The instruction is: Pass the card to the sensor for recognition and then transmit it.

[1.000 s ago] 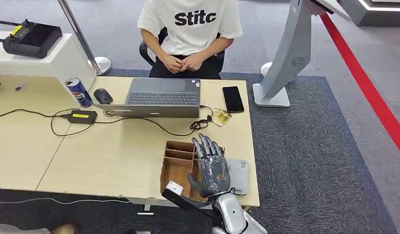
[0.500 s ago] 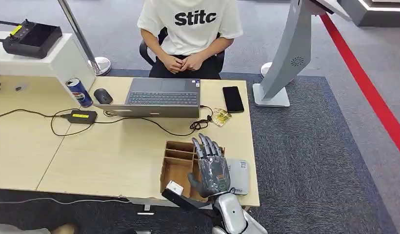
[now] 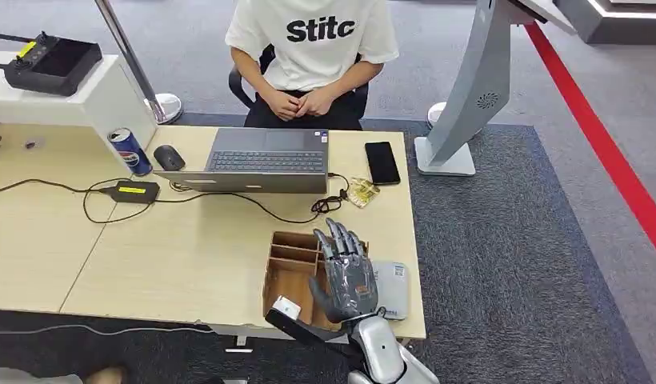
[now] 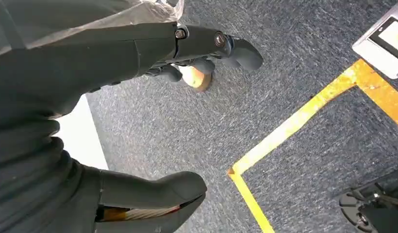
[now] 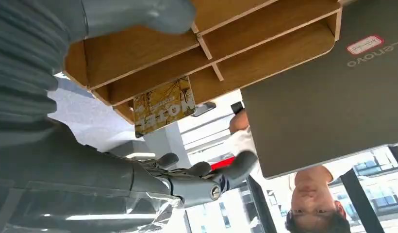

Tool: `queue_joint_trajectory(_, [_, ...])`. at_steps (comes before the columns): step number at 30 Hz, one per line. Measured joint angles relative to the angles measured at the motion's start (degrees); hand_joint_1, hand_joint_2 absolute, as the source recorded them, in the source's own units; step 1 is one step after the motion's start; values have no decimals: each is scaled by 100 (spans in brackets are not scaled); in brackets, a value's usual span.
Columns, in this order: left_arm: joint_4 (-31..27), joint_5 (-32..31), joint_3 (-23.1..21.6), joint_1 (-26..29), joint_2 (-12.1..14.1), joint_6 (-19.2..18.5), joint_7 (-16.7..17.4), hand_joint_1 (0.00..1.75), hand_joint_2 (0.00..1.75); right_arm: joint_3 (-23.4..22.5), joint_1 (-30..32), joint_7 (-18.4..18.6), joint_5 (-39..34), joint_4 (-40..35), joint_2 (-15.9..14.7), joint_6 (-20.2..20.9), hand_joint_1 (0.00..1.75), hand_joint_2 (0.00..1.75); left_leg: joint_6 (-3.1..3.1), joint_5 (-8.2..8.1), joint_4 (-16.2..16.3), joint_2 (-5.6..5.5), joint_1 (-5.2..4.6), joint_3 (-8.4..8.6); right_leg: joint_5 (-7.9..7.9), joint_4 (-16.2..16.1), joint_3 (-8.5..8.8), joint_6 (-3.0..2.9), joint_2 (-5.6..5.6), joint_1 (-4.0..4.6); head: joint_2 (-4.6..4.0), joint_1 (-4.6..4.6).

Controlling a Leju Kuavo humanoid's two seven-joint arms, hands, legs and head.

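One right hand [image 3: 345, 276] hovers with fingers spread and empty over the wooden organizer [image 3: 291, 272], beside the grey sensor [image 3: 391, 288]. Its card [image 5: 164, 105] stands in a compartment, so the pick-up step is judged pending. Next, close on the card.

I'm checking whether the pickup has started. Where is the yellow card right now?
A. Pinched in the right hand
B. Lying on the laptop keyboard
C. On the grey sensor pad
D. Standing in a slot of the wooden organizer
D: in the right wrist view the yellow card stands in the wooden organizer, and the right hand has its fingers spread, holding nothing.
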Motion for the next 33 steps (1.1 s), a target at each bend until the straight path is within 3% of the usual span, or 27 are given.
queue_joint_trajectory(10, [0,-2,24,0,0,-4,0,0,175,0,-10,0,0,7,-2,0,51,175,0,0,0,0,0,0,0,0,0,0,0,0,0,0])
queue_joint_trajectory(17, [0,-4,31,0,0,-7,0,0,175,0,-20,0,0,31,-2,0,45,175,0,0,0,0,0,0,0,0,0,0,0,0,0,0])
queue_joint_trajectory(33, [0,-24,74,-1,2,-15,0,0,175,-28,-34,122,41,52,-96,22,63,175,0,0,0,0,0,0,0,0,0,0,0,0,0,0])
